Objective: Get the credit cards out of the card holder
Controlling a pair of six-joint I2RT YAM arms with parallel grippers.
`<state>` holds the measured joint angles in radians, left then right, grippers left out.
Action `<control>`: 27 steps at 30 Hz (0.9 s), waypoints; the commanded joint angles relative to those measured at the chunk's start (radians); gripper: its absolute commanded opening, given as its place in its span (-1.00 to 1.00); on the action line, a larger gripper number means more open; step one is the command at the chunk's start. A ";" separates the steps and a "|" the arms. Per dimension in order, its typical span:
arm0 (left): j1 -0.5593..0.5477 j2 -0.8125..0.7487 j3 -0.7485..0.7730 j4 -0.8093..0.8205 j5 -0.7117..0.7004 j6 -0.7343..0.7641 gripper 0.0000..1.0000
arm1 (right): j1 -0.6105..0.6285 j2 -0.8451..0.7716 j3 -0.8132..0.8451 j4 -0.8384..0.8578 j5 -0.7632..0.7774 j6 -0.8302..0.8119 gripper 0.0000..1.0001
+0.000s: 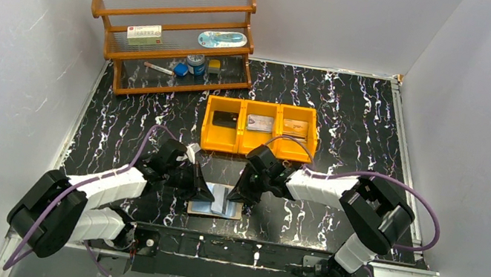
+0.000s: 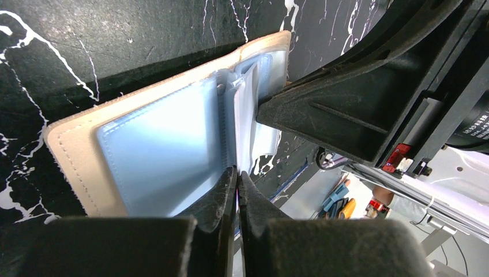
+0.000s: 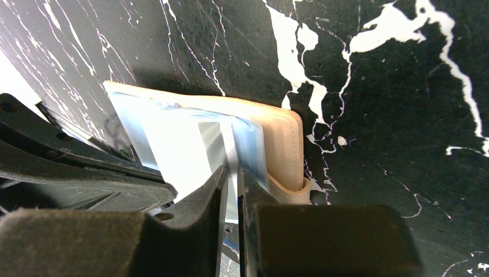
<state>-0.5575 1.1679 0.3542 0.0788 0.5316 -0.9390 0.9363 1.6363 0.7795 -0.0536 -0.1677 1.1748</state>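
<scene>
Left claw [image 2: 237, 173] is closed on the pocket leaves at the crease of the card holder [image 2: 150, 144], which lies open on the desk [image 1: 350, 126] near the arm bases. Right claw [image 3: 232, 173] is pinched almost shut on a thin pale leaf, card or sleeve indistinguishable. Extraction appears under way; next, probably the left claw opening and closing again for a new grip. Beyond, the yellow bin [image 1: 256, 152] holds a dark card [image 1: 226, 117], grey card [image 1: 260, 123] and tan card [image 1: 295, 126], one per compartment.

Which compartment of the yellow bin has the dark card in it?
The leftmost compartment; its dark card contrasts with the silvery-grey card in the middle and the tan card on the right.
</scene>
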 commanded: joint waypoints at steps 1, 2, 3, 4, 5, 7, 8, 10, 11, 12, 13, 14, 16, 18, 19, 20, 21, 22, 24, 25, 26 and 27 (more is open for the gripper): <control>0.008 -0.014 0.000 0.011 0.050 -0.006 -0.99 | -0.010 0.024 -0.043 -0.158 0.082 -0.040 -0.59; 0.008 -0.019 -0.002 0.007 0.047 -0.006 -1.00 | -0.011 0.023 -0.043 -0.158 0.083 -0.040 -0.59; 0.010 -0.024 -0.003 0.000 0.041 -0.006 -1.00 | -0.011 0.024 -0.043 -0.160 0.084 -0.040 -0.59; 0.011 -0.029 -0.004 -0.009 0.033 -0.005 -1.00 | -0.012 0.024 -0.043 -0.162 0.083 -0.041 -0.59; 0.013 -0.034 -0.004 -0.018 0.023 -0.003 -1.00 | -0.012 0.023 -0.042 -0.164 0.082 -0.041 -0.59; 0.016 -0.048 -0.004 -0.035 0.014 0.004 -1.00 | -0.011 0.023 -0.042 -0.165 0.084 -0.042 -0.59; 0.019 -0.051 -0.002 -0.045 0.010 0.010 -1.00 | -0.011 0.023 -0.042 -0.166 0.085 -0.041 -0.59; 0.020 -0.056 0.004 -0.066 0.003 0.023 -1.00 | -0.011 0.023 -0.039 -0.169 0.088 -0.043 -0.59; 0.021 -0.058 0.007 -0.076 0.000 0.028 -1.00 | -0.011 0.024 -0.039 -0.170 0.087 -0.043 -0.59; 0.023 -0.059 0.009 -0.082 -0.002 0.032 -1.00 | -0.012 0.025 -0.037 -0.170 0.088 -0.044 -0.59; 0.023 -0.059 0.011 -0.086 -0.003 0.037 -1.00 | -0.012 0.027 -0.037 -0.170 0.086 -0.044 -0.59; 0.024 -0.059 0.014 -0.095 -0.005 0.044 -1.00 | -0.012 0.028 -0.037 -0.170 0.085 -0.044 -0.59; 0.024 -0.058 0.020 -0.112 -0.009 0.055 -1.00 | -0.012 0.028 -0.036 -0.170 0.086 -0.044 -0.59; 0.026 -0.059 0.019 -0.111 -0.011 0.058 -1.00 | -0.012 0.027 -0.034 -0.169 0.082 -0.044 -0.59; 0.026 -0.058 0.020 -0.107 -0.008 0.058 -1.00 | -0.012 0.027 -0.033 -0.168 0.081 -0.045 -0.59; 0.026 -0.057 0.021 -0.104 -0.005 0.056 -1.00 | -0.011 0.028 -0.030 -0.167 0.079 -0.048 -0.59; 0.027 -0.056 0.020 -0.096 0.000 0.054 -0.97 | -0.012 0.029 -0.026 -0.168 0.077 -0.051 -0.59; 0.026 -0.056 0.017 -0.083 0.004 0.048 -0.89 | -0.011 0.030 -0.023 -0.167 0.074 -0.055 -0.59; 0.026 -0.052 0.007 -0.042 0.026 0.025 -0.79 | -0.012 0.035 -0.014 -0.167 0.070 -0.060 -0.59; 0.026 -0.046 0.002 -0.021 0.039 0.015 -0.74 | -0.011 0.038 -0.011 -0.166 0.066 -0.062 -0.59; 0.027 -0.039 -0.002 -0.003 0.047 0.004 -0.69 | -0.011 0.042 -0.009 -0.164 0.065 -0.063 -0.59; 0.026 -0.030 -0.005 0.016 0.056 -0.006 -0.65 | -0.011 0.045 -0.007 -0.163 0.063 -0.064 -0.59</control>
<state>-0.5377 1.1351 0.3527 0.0231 0.5198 -0.9066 0.9360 1.6367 0.7834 -0.0631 -0.1680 1.1679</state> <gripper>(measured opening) 0.144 0.206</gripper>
